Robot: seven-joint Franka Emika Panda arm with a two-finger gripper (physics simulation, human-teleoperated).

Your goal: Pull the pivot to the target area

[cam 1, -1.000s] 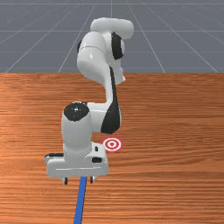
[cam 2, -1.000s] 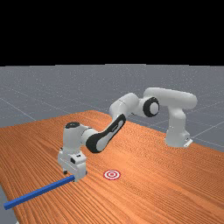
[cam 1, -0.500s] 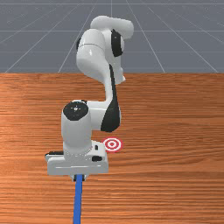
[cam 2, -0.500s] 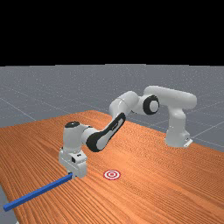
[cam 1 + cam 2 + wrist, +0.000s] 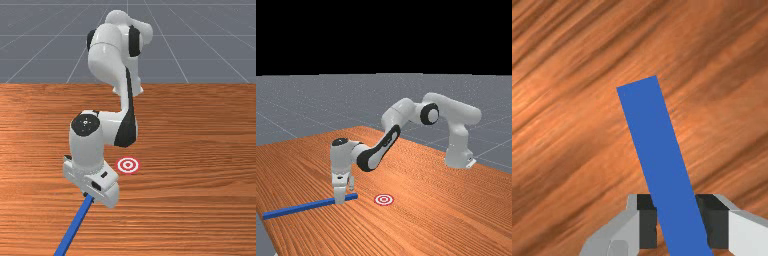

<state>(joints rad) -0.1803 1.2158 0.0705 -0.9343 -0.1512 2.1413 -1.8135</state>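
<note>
Blue bar (image 5: 75,223) slanting over the table (image 5: 200,210), pinched near one end in the gripper (image 5: 88,197), slightly askew between its fingers, short end jutting past them, red-and-white target (image 5: 128,165) near the gripper toward the front view's right, arm (image 5: 106,55) reaching over.

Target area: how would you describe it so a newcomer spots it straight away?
On the orange-brown table, find the gripper and look toward the front view's right. Flat on the table there lies the small round target. Its red and white rings set it apart from the long, straight blue bar at the gripper.
</note>
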